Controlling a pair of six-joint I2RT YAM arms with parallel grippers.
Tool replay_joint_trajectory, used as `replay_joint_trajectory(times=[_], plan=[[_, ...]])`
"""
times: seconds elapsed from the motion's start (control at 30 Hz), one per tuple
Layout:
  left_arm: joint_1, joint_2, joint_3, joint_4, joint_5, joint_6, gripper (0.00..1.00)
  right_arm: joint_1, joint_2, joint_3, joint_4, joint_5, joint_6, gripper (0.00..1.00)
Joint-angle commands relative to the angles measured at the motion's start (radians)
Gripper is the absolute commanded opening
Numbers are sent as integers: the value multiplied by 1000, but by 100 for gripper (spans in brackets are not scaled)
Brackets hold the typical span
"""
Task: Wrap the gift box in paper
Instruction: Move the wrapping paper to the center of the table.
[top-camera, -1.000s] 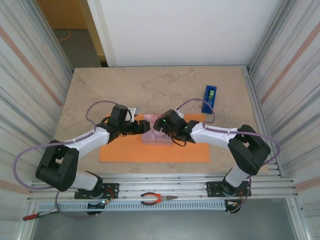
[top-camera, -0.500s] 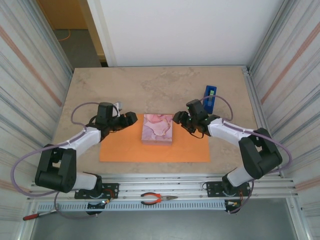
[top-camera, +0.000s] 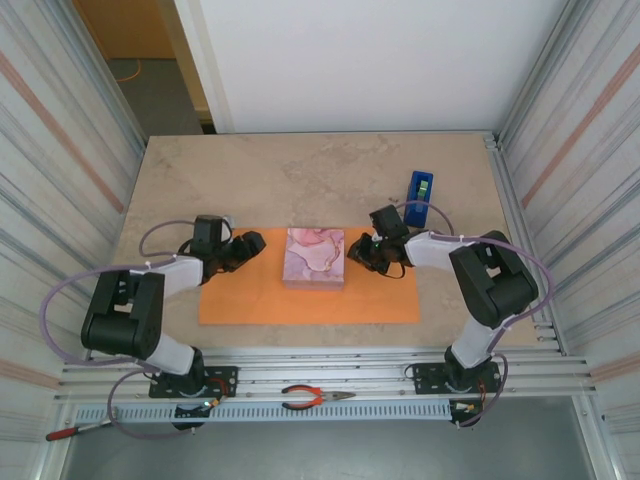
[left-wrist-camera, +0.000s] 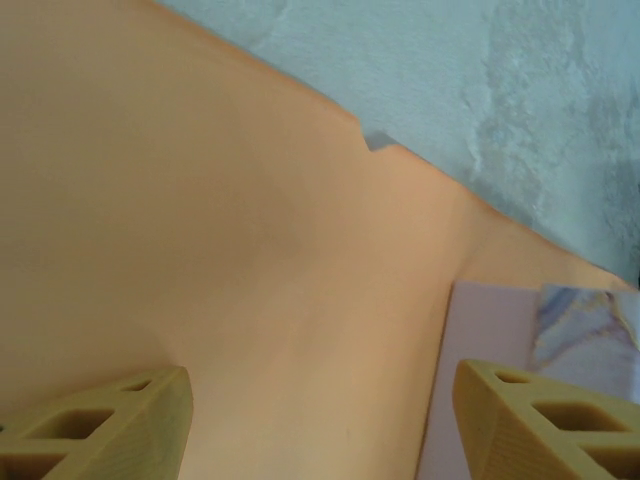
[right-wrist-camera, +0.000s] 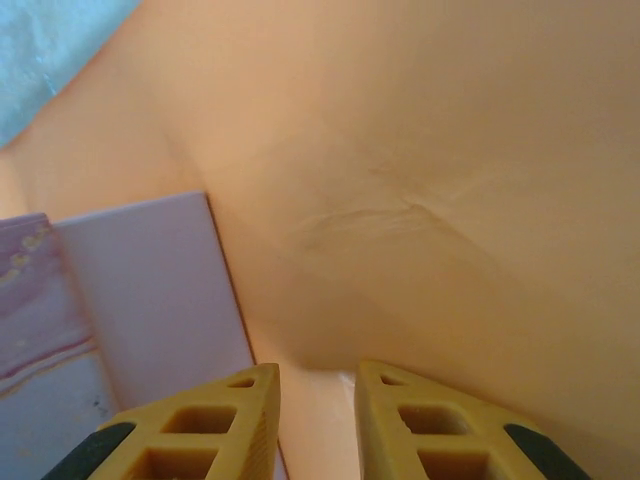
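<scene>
Worktop (top-camera: 300, 170): marbled pink box (top-camera: 315, 258) on orange paper (top-camera: 250, 300). Left tool (top-camera: 255, 245) partly open, empty. Right tool (top-camera: 357, 252) nearly closed; grip unclear.

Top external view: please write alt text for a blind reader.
A pink marbled gift box sits on an orange paper sheet on a beige table, between the left arm and the right arm. A blue tape dispenser stands farther right.

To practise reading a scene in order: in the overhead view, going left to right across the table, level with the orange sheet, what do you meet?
left gripper → gift box → right gripper
</scene>
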Motion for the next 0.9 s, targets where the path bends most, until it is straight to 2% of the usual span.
replay_joint_trajectory(times=[0.0,0.17,0.37,0.67,0.87], plan=[[13,38,4,69,-17,-41,70,-22,59,40,-12,-1,-48,28],[22,95,32,90,-49,-40,70,-44,119,101,-26,13,-75,28],[73,186,113,90,-44,-20,69,-57,208,219,-40,12,-86,29],[151,293,312,-30,-14,119,69,-57,332,364,-30,-13,-77,31],[193,242,411,-88,81,185,69,-64,267,393,-39,-56,-129,36]])
